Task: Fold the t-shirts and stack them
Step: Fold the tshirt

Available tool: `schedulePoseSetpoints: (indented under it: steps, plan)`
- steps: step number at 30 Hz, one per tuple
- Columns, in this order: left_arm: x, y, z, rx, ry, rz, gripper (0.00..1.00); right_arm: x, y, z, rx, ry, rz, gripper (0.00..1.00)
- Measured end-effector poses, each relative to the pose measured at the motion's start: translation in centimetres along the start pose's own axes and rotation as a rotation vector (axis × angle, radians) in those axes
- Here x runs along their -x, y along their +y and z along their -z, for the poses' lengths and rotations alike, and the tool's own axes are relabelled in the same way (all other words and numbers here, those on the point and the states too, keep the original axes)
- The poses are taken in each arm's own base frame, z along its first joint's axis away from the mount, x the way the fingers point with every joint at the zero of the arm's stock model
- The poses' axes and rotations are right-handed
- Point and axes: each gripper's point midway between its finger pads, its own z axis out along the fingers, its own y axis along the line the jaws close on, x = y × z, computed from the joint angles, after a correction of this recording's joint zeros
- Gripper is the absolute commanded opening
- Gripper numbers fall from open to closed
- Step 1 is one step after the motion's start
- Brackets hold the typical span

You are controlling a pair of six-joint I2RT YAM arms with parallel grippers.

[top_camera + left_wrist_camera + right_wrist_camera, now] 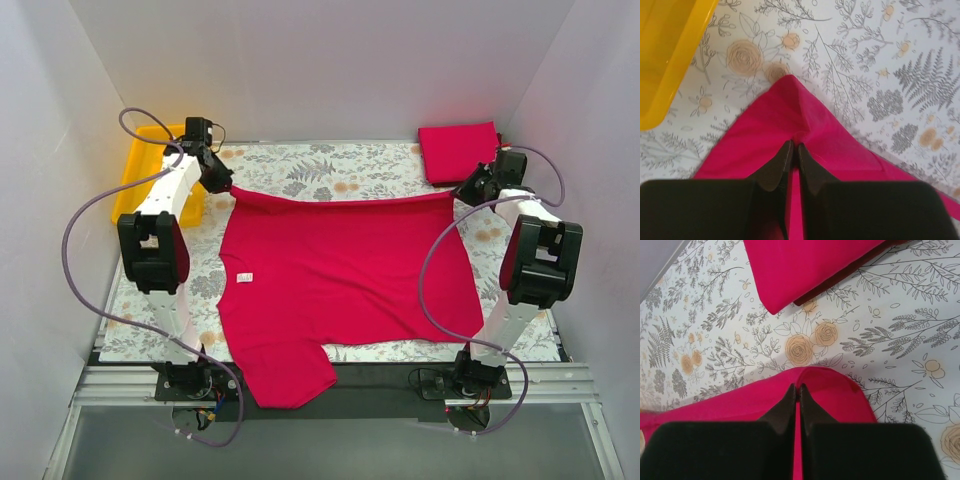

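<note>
The table (330,165) has a cloth with gray leaves and tan flowers on it. A big red t-shirt (340,275) lies open and flat across the middle. 1 sleeve hangs over the near edge, by the left arm's base. The far edge of the big red t-shirt is pulled into a straight line between the 2 grippers.

A folded t-shirt (458,150), also red, sits in the far right corner, just past the right arm's wrist. A yellow tray (135,180) sits at the far left edge, beside the left arm.

The left gripper (794,146) is pinched tight on the far left corner of the big red t-shirt. The right gripper (795,386) is pinched tight on the far right corner.

A white tag (245,277) shows on the left part of the big red t-shirt, well apart from both grippers. Its writing is too small to read.
</note>
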Motion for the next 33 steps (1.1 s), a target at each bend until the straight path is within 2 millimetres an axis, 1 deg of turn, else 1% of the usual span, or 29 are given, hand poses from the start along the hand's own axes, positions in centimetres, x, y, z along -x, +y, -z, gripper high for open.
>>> schedulePoseSetpoints:
  steps: [3, 6, 9, 12, 16, 19, 26, 30, 33]
  plan:
    - [0.1, 0.0, 3.2, -0.031, -0.032, 0.022, 0.00, 0.2, 0.1, 0.8, -0.004, -0.006, 0.007, 0.01]
    - [-0.3, 0.1, 6.2, -0.070, -0.057, 0.045, 0.00, -0.1, -0.2, 1.3, -0.013, -0.001, 0.004, 0.01]
    - [-1.3, 0.6, 8.2, -0.095, -0.052, 0.065, 0.00, -0.7, -0.6, 1.7, -0.030, 0.016, -0.003, 0.01]
    - [-2.8, 1.2, 9.1, -0.112, -0.029, 0.080, 0.00, -1.1, -0.8, 2.3, -0.043, 0.028, -0.005, 0.01]
    - [-5.1, 2.7, 10.1, -0.113, 0.006, 0.104, 0.00, -1.6, -1.0, 3.2, -0.058, 0.037, 0.004, 0.01]
    - [-6.8, 3.7, 11.3, -0.126, 0.024, 0.120, 0.00, -1.9, -1.2, 3.9, -0.070, 0.036, 0.006, 0.01]
    - [-9.6, 5.1, 13.9, -0.182, 0.033, 0.153, 0.00, -2.5, -1.9, 5.3, -0.094, 0.044, -0.004, 0.01]
    - [-10.7, 5.5, 15.2, -0.216, 0.033, 0.173, 0.00, -2.9, -2.4, 5.6, -0.108, 0.053, -0.003, 0.01]
    - [-11.6, 6.3, 16.0, -0.228, 0.028, 0.182, 0.00, -2.9, -2.6, 5.9, -0.116, 0.053, 0.002, 0.01]
